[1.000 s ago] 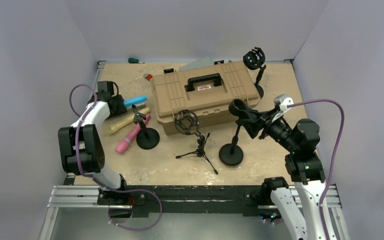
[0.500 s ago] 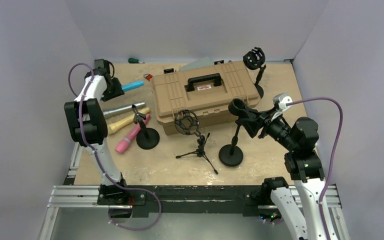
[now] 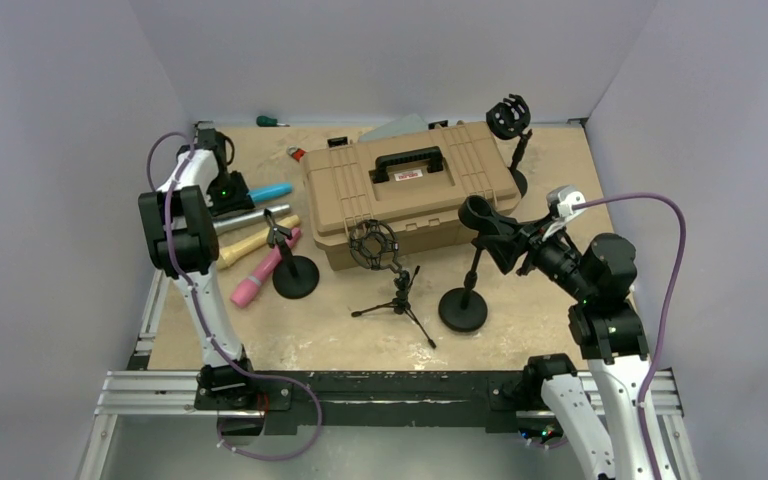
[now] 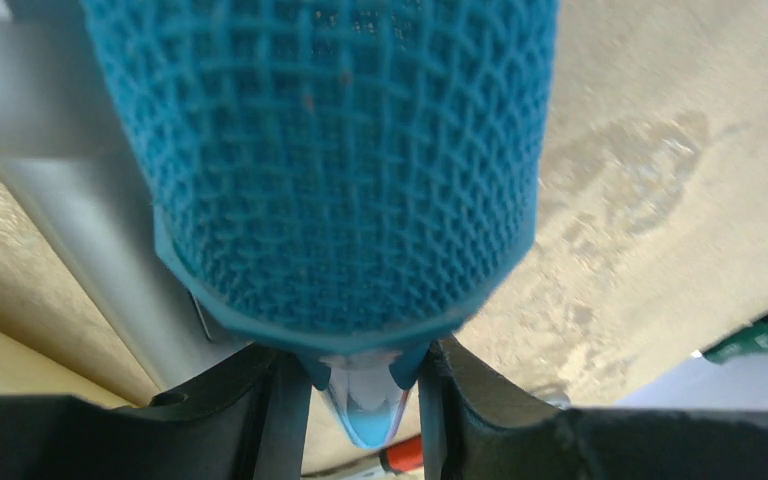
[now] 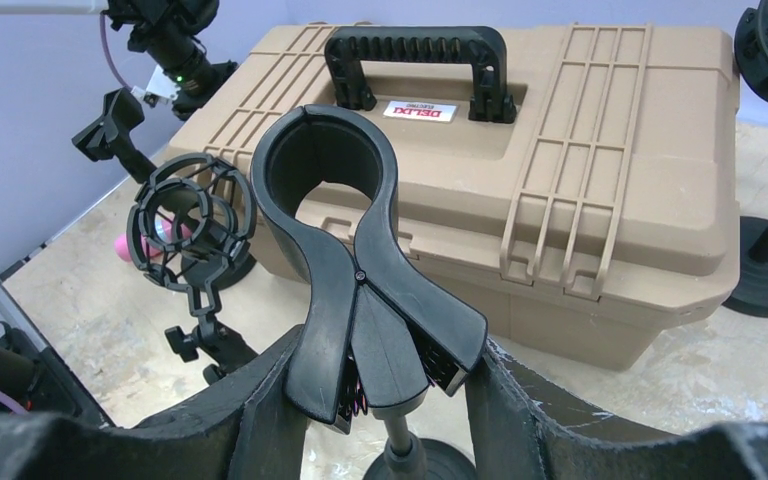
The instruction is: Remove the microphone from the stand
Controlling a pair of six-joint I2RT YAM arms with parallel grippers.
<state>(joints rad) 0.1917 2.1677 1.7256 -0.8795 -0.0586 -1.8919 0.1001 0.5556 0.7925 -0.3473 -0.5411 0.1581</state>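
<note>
Nearest you, the round base of the stand (image 3: 462,308) sits close to the near edge of the desk (image 3: 290,345), with bare desk on its right out to the right edge. The jaws of your right gripper (image 3: 517,250) are clamped on the lever end of that stand's clip (image 3: 482,222); its open ring points at the tan toolbox (image 3: 410,190) just behind. To the left stand a tripod stand (image 3: 397,300) and then a low stand (image 3: 295,277), with open desk in front of both. A pink microphone (image 3: 258,274) and a silver microphone (image 3: 250,218) lie toward the left edge. Farther back, near the far-left corner, the jaws of your left gripper (image 3: 234,192) are closed on the blue microphone (image 3: 270,190). It is well apart from the stand and points right, with a narrow gap to the toolbox.
</note>
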